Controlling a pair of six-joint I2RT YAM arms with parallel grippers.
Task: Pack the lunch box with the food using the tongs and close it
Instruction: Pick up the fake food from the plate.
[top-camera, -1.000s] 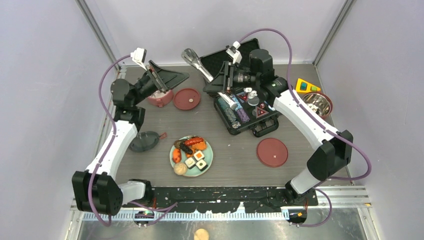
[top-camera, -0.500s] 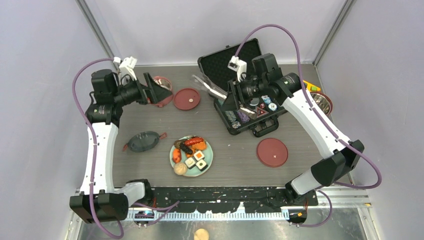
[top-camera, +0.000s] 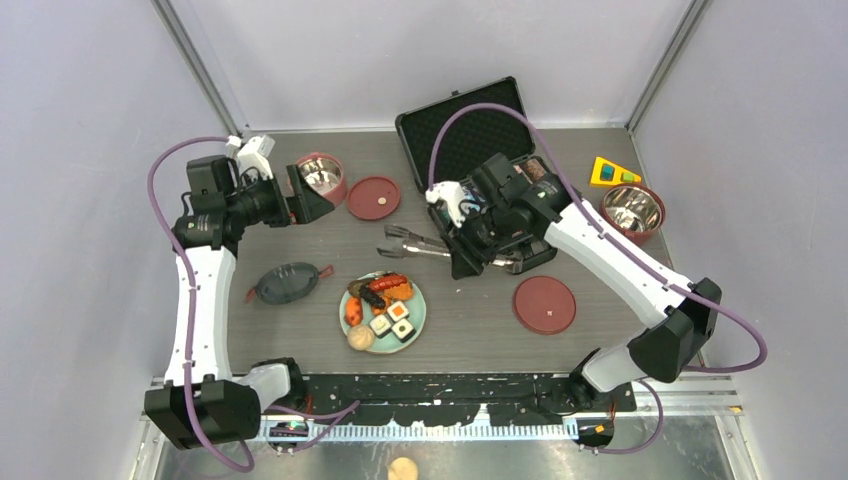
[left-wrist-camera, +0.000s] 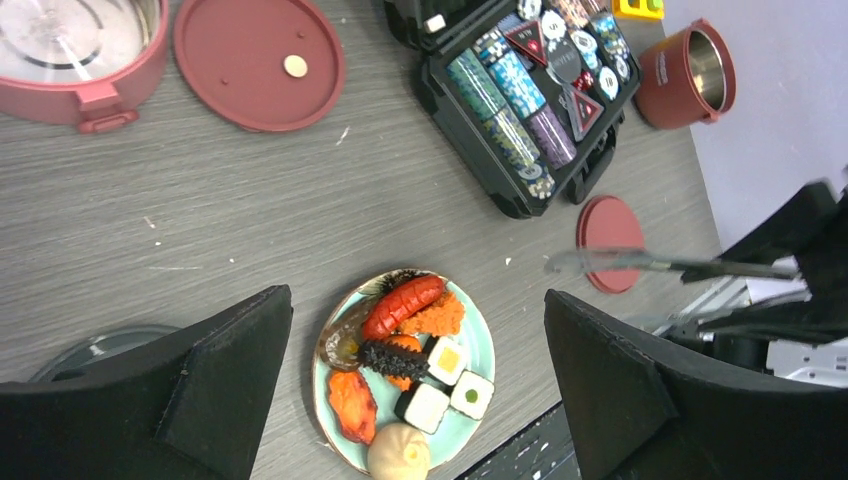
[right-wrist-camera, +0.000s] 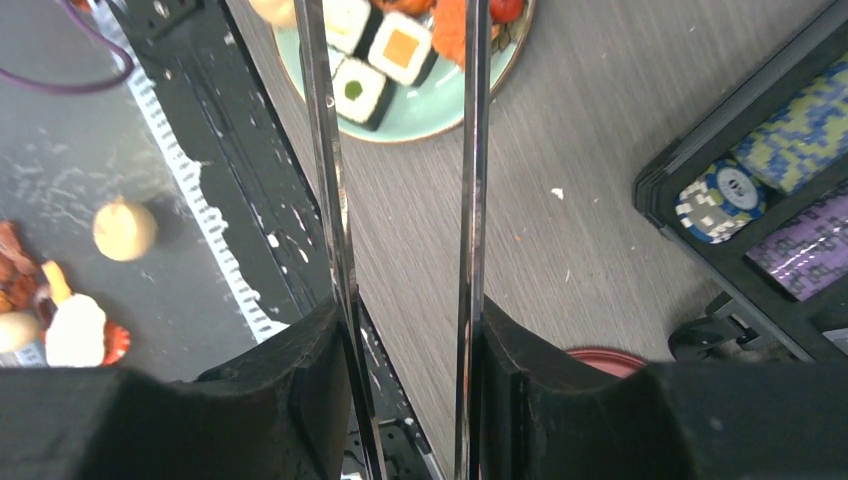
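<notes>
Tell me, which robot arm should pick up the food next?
The right one. The right gripper holds the tongs, close to the plate of food. The left gripper is open and empty, over by the red bowl at the back.

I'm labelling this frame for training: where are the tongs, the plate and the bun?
tongs (right-wrist-camera: 471, 200), right wrist view, one metal arm
plate (left-wrist-camera: 480, 343), left wrist view, bare right rim
bun (top-camera: 360, 339), top view, its top

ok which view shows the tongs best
Top external: the tongs show whole, held in the right gripper. Right wrist shows only their two arms, tips cut off; left wrist a blurred sliver.
</notes>
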